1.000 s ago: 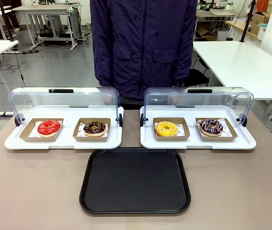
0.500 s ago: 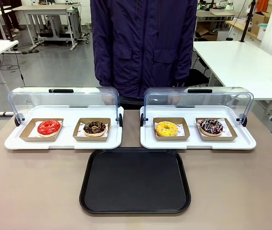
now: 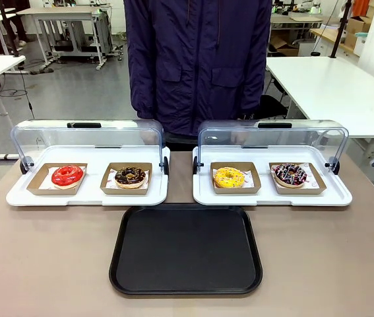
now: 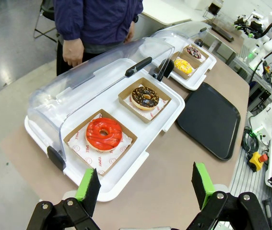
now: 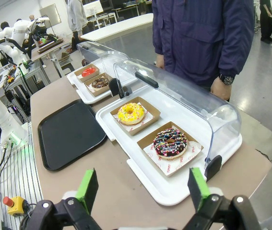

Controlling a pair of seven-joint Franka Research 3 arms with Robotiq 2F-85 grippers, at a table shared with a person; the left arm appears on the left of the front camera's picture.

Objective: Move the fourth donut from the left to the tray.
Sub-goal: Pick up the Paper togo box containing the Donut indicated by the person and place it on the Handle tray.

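We see the left gripper [image 4: 145,184] from its own wrist camera. Its two green-padded fingers [image 4: 88,188] are spread wide, gripping and touching nothing. It hangs above the table [image 3: 55,264] at the left end, angled down toward the left display case [image 4: 126,160]. In that case a red donut [image 4: 103,133] and a crumb-topped chocolate donut [image 4: 145,97] sit in cardboard holders, with the clear domed lid open toward us.

In the middle of the table, nearer us than both cases, lies the black tray [image 3: 187,251]. A person in a dark jacket [image 3: 196,66] stands behind the table.

In the right display case [image 3: 272,197], a yellow donut [image 3: 229,177] sits on the left. The fourth donut [image 3: 290,174] sits on the right in its brown holder [image 3: 315,185], apart from the tray.

The right gripper [image 5: 143,188] also has its fingers [image 5: 197,184] spread wide, with nothing between them. It hovers above the table's right end, tilted down at the fourth donut.
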